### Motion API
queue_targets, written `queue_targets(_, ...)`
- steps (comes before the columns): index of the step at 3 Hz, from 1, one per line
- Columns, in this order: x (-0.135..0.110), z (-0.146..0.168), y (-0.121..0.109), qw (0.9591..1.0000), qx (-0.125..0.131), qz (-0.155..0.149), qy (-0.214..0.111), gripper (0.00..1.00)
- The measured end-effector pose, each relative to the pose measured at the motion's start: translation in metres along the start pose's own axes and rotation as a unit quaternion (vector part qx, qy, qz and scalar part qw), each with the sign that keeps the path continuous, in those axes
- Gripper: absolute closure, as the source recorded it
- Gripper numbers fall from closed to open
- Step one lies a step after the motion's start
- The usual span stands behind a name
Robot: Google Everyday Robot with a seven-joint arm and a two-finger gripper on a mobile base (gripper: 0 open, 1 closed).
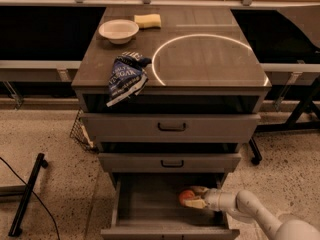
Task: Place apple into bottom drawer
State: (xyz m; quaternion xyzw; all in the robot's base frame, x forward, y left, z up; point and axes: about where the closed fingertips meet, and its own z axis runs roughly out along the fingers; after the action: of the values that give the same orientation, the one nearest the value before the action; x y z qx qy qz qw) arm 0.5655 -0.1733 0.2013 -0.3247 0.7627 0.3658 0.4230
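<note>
Apple (185,196), orange-red, in end effector (193,197), bottom drawer (147,201)

You find, well above and left of the low-set gripper (190,197): white bowl (118,30), yellow sponge (148,20), blue bag (126,77).

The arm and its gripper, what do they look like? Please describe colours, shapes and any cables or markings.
The arm is pale grey-white, made of smooth, rounded tube-like segments with a bulging joint. The gripper, inside the bottom drawer, has two short cream-coloured fingers on a white cylindrical wrist. No cables or markings are visible.
</note>
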Motion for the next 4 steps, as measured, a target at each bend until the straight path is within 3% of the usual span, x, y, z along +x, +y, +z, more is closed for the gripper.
queue_targets(1,0.019,0.001,-0.012,0.9995,0.021,0.001,0.023,0.51)
queue_targets(3,0.045,0.003,-0.022,0.9981,0.038,0.012,0.048,0.07)
queue_targets(4,0.049,0.003,-0.022,0.9977,0.039,0.014,0.053,0.04)
